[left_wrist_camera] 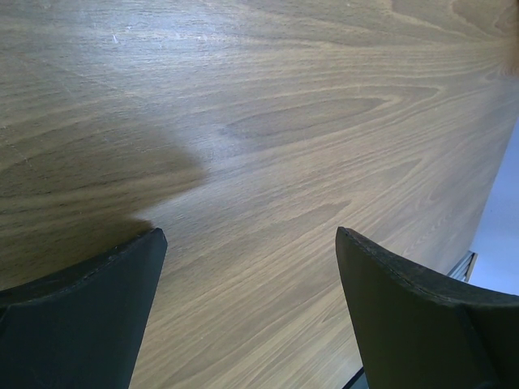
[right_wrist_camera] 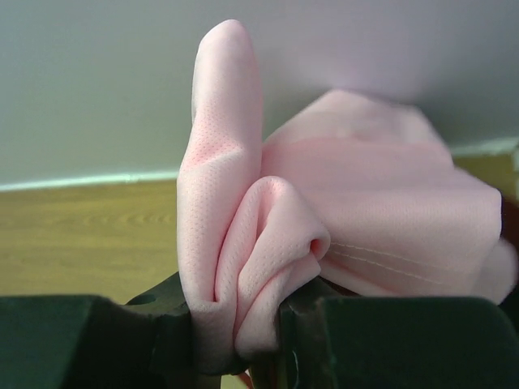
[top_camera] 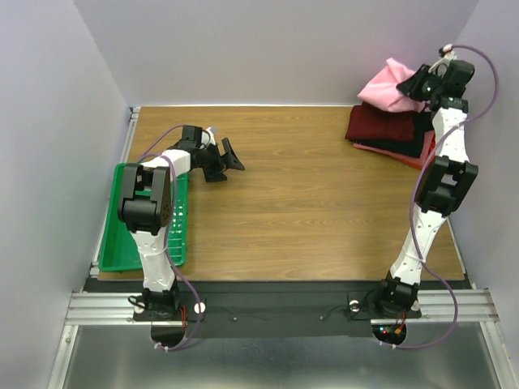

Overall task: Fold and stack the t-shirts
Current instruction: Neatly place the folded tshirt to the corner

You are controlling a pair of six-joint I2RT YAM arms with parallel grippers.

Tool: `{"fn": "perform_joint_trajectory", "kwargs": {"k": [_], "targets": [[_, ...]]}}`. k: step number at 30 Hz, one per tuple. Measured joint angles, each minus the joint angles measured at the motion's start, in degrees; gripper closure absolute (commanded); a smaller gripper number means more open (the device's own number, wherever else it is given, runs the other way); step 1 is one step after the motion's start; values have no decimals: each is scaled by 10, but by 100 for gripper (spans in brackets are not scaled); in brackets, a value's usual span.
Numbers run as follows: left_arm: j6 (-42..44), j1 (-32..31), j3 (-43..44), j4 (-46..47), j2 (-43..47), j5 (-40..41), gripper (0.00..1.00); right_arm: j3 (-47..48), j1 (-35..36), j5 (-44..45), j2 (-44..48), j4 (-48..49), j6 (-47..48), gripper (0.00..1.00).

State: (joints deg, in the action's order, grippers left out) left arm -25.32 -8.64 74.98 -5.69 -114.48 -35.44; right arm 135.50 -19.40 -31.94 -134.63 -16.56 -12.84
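Right fingers [right_wrist_camera: 389, 340] pinch pink t-shirt [right_wrist_camera: 365, 211]; left fingers [left_wrist_camera: 81, 316] parted above table [left_wrist_camera: 284, 121].

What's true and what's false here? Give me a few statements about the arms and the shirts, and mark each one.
1. The right gripper is clamped on the pink shirt. True.
2. The left gripper is holding a shirt. False: it is open and empty, above the bare wooden table.
3. The green tray sits at the left side of the table. True.
4. The pink shirt lies folded flat in the tray. False: it is bunched up in the right gripper at the far right corner, above the dark red shirt.
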Motion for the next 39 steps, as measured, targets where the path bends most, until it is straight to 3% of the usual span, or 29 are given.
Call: {"fn": "perform_joint_trajectory", "kwargs": {"k": [8,14,17,18,20,21,24,31,39], "targets": [[1,0,-1,1,0,-5,2,-224,6,-8,58,3,3,100],[5,0,-1,1,-1,-11,2,-264,6,31,72,6,-7,98],[7,0,0,1,-2,-14,2,-257,7,55,75,5,-24,79],[8,0,0,0,-3,-16,2,-253,7,62,75,5,-30,63],[8,0,1,1,-4,-18,2,-243,7,74,75,3,-44,50],[8,0,2,0,-4,-19,2,-235,7,81,75,3,-50,38],[9,0,2,0,-4,-19,2,-221,7,100,75,7,-62,25],[11,-2,6,-8,-4,-10,2,-243,7,161,91,5,-56,8],[21,-7,20,-26,-3,30,1,-311,7,279,215,2,-14,5]]}}
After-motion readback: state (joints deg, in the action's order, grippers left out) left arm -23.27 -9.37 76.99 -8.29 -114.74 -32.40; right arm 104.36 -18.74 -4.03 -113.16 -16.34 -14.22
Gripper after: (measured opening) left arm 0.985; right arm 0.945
